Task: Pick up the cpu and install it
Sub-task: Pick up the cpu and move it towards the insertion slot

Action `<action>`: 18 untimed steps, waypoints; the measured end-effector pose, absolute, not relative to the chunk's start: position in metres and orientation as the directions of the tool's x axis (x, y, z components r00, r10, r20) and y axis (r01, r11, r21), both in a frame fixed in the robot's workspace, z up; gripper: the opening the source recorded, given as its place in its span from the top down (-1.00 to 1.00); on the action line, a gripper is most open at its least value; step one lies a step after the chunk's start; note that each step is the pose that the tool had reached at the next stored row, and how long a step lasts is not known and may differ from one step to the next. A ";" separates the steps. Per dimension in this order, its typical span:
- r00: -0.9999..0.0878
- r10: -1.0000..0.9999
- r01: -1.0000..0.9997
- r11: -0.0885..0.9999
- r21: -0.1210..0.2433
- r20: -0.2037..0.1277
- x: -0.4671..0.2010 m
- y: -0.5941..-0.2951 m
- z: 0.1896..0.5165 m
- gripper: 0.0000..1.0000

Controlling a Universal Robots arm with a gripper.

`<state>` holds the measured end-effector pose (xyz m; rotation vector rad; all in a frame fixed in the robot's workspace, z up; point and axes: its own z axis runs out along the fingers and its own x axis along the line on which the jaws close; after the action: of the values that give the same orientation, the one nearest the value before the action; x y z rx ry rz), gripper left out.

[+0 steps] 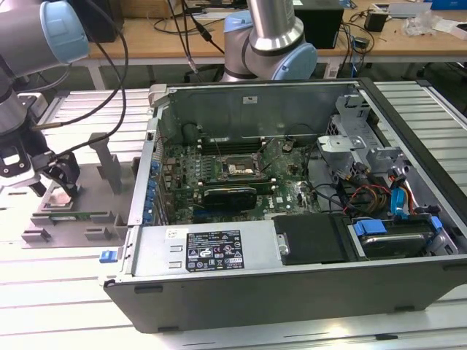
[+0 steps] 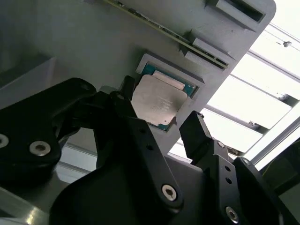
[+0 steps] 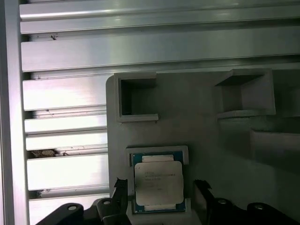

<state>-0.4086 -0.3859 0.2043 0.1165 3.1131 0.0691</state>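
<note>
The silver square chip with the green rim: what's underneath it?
The silver-grey square chip lies in a shallow raised pocket of a flat grey plastic holder; the pocket's rim shows around it. The pocket's floor is covered by the chip itself.

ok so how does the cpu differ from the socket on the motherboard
The cpu has a silver-grey top with a greenish rim; the socket is a dark square framed in metal. The cpu lies in a grey holder outside the computer case; the socket sits inside it. The open gripper straddles the cpu, far from the socket. Both are square and lie flat.
</note>
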 end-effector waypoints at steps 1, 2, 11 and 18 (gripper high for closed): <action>-0.997 0.075 0.074 0.996 0.046 -0.024 -0.409 -0.386 0.203 -0.33; -0.997 0.075 0.074 0.996 0.046 -0.024 -0.409 -0.386 0.202 -0.33; -0.999 0.040 0.039 0.998 0.047 -0.025 -0.409 -0.383 0.188 -0.33; -0.999 0.022 0.021 0.999 0.047 -0.025 -0.409 -0.383 0.187 -0.33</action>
<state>-0.4086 -0.3826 0.1866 0.0339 3.1154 0.0727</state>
